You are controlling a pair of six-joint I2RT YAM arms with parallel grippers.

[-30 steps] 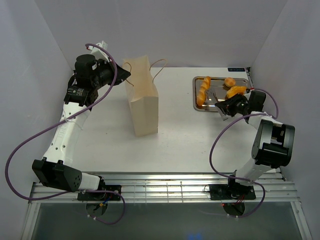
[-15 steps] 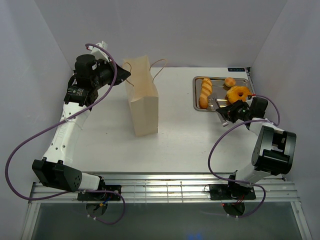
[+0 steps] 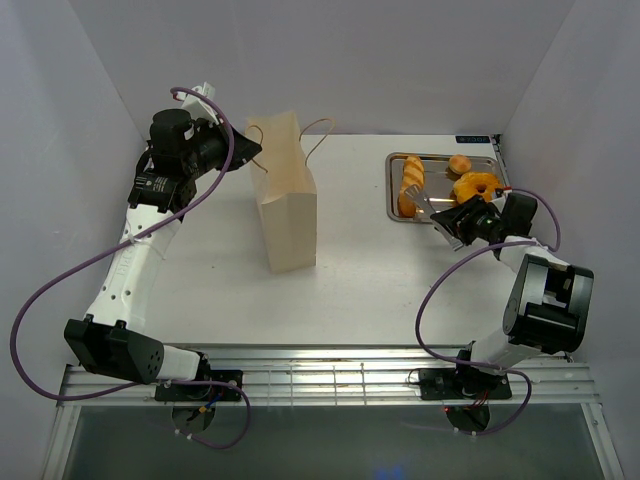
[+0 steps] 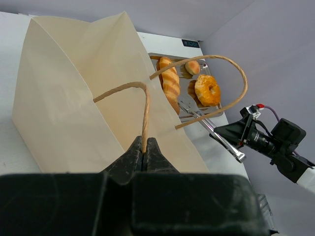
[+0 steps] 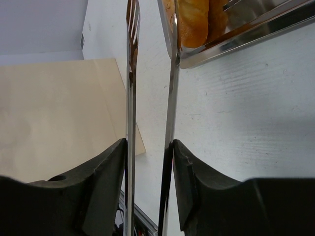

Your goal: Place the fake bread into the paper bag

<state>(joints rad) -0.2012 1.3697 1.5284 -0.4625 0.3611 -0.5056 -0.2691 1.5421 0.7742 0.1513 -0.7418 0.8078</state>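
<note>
The cream paper bag (image 3: pixel 288 215) stands open at the table's middle left. My left gripper (image 3: pixel 252 155) is shut on one of its brown cord handles (image 4: pixel 145 113), jaws pinched on the cord (image 4: pixel 144 150). The fake bread lies on the steel tray (image 3: pixel 390 190): a long ridged loaf (image 3: pixel 410 185), a ring doughnut (image 3: pixel 475 186) and a small bun (image 3: pixel 459 164). My right gripper (image 3: pixel 462 222) is partly open around the metal tongs (image 3: pixel 432 207), whose arms stand apart and empty (image 5: pixel 130 98), tips by the loaf's (image 5: pixel 194 19) near end.
The tray's near rim (image 5: pixel 236 37) sits just ahead of the tongs. The bag's side (image 5: pixel 59 113) fills the left of the right wrist view. Grey walls close in the table at the back and both sides. The bag's second handle (image 4: pixel 231 73) arches free.
The doughnut, tilted up by the tongs one second ago, now lies flat on the tray. My right gripper shifted a little with the tongs toward the loaf. The left arm has not moved.
</note>
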